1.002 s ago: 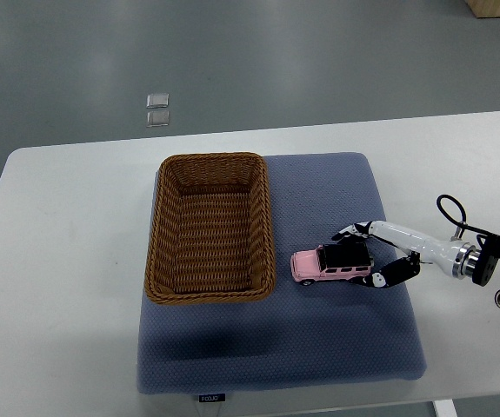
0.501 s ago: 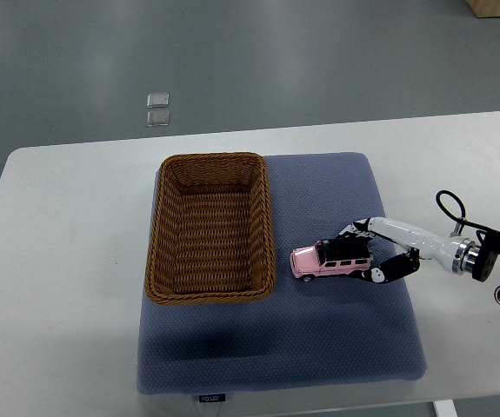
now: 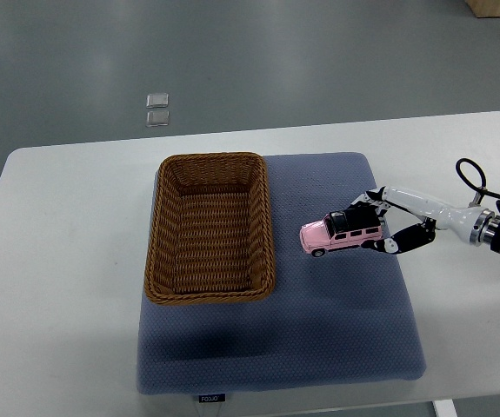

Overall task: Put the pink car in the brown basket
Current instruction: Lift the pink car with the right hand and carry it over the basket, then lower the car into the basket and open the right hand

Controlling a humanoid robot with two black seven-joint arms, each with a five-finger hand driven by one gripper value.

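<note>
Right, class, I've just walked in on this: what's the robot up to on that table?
The robot's right hand has closed around a pink toy car and holds it tilted, nose down, over the blue mat. The brown wicker basket sits on the mat to the car's left, with nothing in it. The car is not in the basket yet. The left arm is out of view.

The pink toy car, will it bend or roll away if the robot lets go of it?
The pink toy car with the black roof looks hard and stiff, so it probably won't bend in the right hand gripping it. It has wheels, so it could roll, though the soft blue-grey mat would likely slow it. It seems small and probably light.
</note>
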